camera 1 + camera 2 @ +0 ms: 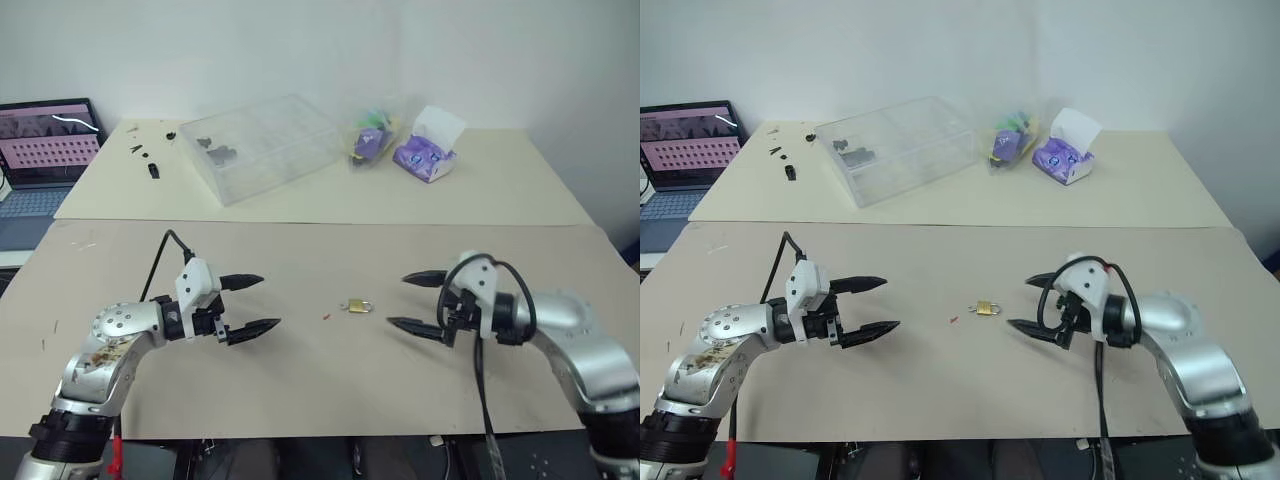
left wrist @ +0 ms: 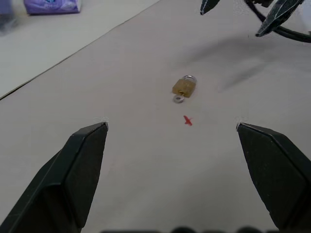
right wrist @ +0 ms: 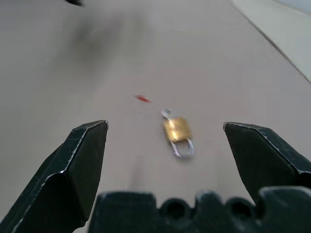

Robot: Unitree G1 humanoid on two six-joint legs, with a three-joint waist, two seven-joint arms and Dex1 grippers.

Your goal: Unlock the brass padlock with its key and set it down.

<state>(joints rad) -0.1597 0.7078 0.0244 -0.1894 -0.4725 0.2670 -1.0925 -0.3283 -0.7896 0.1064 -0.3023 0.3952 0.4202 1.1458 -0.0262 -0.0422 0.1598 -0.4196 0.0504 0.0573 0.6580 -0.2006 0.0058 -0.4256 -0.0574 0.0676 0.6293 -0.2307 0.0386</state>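
Observation:
The brass padlock (image 1: 357,305) lies flat on the brown table (image 1: 300,380) between my two grippers, its silvery shackle pointing toward my right gripper. The key (image 2: 179,99) sticks out of the body's other end, its silvery round head resting on the table; it also shows as a small silvery tip (image 3: 166,113) in the right wrist view. My left gripper (image 1: 248,304) hovers open to the left of the padlock, fingers aimed at it. My right gripper (image 1: 417,301) hovers open to the padlock's right, fingers pointing back at it. Neither touches the padlock (image 3: 176,131).
A tiny red speck (image 1: 327,318) lies just left of the padlock. On the far table stand a clear plastic box (image 1: 262,146), a bag of small items (image 1: 370,138) and a purple tissue pack (image 1: 427,152). A laptop (image 1: 45,140) sits at far left.

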